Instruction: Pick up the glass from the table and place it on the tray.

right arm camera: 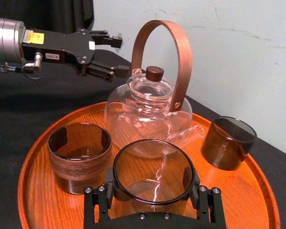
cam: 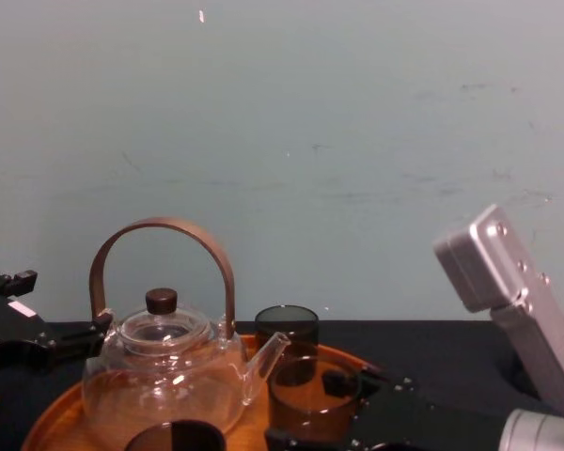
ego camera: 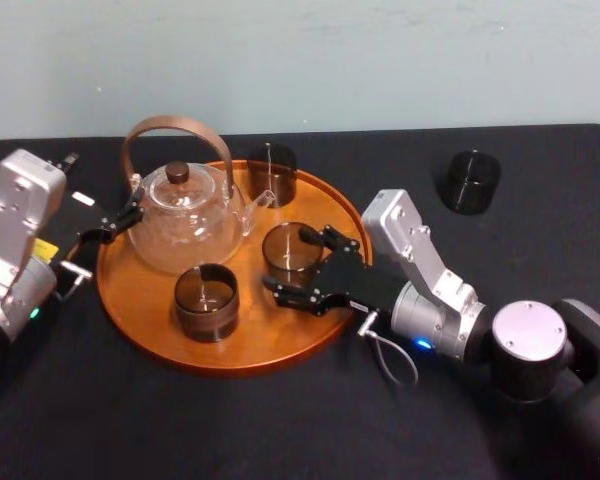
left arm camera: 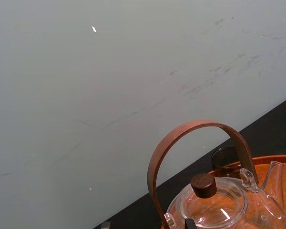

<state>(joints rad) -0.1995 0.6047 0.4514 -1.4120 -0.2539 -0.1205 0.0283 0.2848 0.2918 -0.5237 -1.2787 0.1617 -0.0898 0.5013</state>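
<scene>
1. The glass (ego camera: 290,250) is held just above the tray (ego camera: 140,320), at about 3 o'clock from the tray's middle.
2. The glass stands straight up. Its open mouth faces up and its long line runs up and down.
3. The right claw (ego camera: 290,263) comes in from 4 o'clock, low over the tray's rim. Its two fingers are clamped on the glass, one on each side.
4. In the right wrist view the glass (right arm camera: 152,176) sits between the dark finger pads (right arm camera: 107,180), and its round rim is level.
5. The teapot (ego camera: 185,215) stands at about 10 o'clock on the tray, near the held glass. Its spout points to 3 o'clock.
6. A front glass (ego camera: 206,300) stands at 7 o'clock on the tray, and a back glass (ego camera: 271,172) at 1 o'clock by the rim.
7. A far glass (ego camera: 470,180) stands on the black tabletop (ego camera: 280,420), out at 2 o'clock and well apart from the tray.
8. The left claw (ego camera: 110,225) hangs at 9 o'clock, just beside the teapot. Its fingers are apart and hold nothing.
</scene>
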